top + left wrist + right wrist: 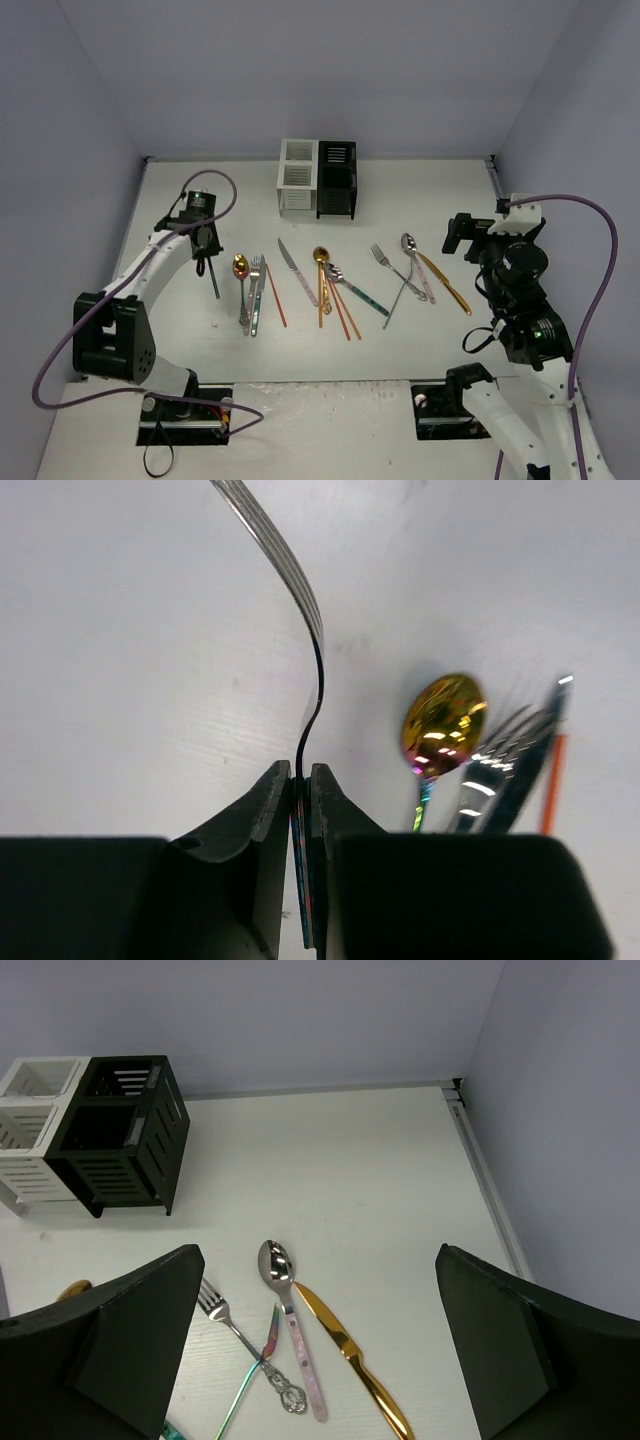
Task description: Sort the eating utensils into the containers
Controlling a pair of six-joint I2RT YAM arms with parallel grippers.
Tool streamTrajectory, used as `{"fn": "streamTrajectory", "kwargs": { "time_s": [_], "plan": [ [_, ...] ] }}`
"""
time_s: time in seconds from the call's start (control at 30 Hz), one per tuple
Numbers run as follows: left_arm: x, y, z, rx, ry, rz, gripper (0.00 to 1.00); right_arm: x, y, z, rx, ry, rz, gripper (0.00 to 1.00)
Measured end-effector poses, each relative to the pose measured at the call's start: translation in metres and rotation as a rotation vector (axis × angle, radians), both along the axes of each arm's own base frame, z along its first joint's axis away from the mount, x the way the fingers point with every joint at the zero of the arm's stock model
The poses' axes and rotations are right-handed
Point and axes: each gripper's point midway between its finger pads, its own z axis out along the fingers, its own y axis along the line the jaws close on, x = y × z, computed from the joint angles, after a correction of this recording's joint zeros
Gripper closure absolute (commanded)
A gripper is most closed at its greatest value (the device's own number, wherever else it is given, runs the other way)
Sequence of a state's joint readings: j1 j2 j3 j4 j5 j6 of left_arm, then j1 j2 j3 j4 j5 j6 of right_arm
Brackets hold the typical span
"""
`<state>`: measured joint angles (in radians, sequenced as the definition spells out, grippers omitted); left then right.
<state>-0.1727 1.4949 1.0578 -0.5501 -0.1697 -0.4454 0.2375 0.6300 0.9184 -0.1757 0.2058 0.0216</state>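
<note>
My left gripper (205,248) is shut on a thin black fork (213,280) at the table's left. In the left wrist view the jaws (302,780) pinch its handle and the tines (280,560) curve away ahead. My right gripper (462,234) is open and empty, raised over the right side; its fingers (120,1350) frame a pink-handled spoon (295,1340), a gold knife (350,1360) and a silver fork (235,1335). Several more utensils lie in a row mid-table, among them an iridescent gold spoon (241,266), a silver knife (297,270) and orange chopsticks (343,310). The white caddy (298,177) and black caddy (336,180) stand joined at the back.
The iridescent gold spoon (440,725) and another fork (500,770) lie just right of the left gripper. A raised rail (492,175) runs along the table's right edge. Grey walls close in the back and sides. The black caddy (120,1140) shows empty from the right wrist view.
</note>
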Motion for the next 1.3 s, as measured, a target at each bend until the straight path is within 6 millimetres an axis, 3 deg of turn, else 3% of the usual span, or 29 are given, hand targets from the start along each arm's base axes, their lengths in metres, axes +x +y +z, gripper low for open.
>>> {"fn": "streamTrajectory", "kwargs": {
  "time_s": [0.33, 0.47, 0.6, 0.73, 1.03, 1.3],
  "plan": [
    [0.097, -0.027, 0.184, -0.140, -0.664, -0.064, 1.00, 0.002, 0.004, -0.003, 0.003, 0.010, 0.016, 0.00],
    [0.137, -0.043, 0.236, -0.163, -0.842, -0.109, 1.00, 0.006, 0.007, -0.007, 0.002, 0.027, 0.026, 0.00],
    [0.178, -0.071, 0.272, -0.162, -0.966, -0.186, 1.00, 0.009, 0.009, -0.012, 0.001, 0.046, 0.033, 0.00],
    [0.215, -0.107, 0.281, -0.152, -1.041, -0.268, 1.00, 0.012, 0.012, -0.015, 0.006, 0.057, 0.041, 0.00],
    [0.286, -0.181, 0.261, -0.135, -1.124, -0.398, 1.00, 0.013, 0.019, -0.016, 0.015, 0.064, 0.079, 0.00],
    [0.324, -0.212, 0.244, -0.135, -1.172, -0.431, 1.00, 0.014, 0.025, -0.019, 0.009, 0.074, 0.101, 0.00]
  ]
}}
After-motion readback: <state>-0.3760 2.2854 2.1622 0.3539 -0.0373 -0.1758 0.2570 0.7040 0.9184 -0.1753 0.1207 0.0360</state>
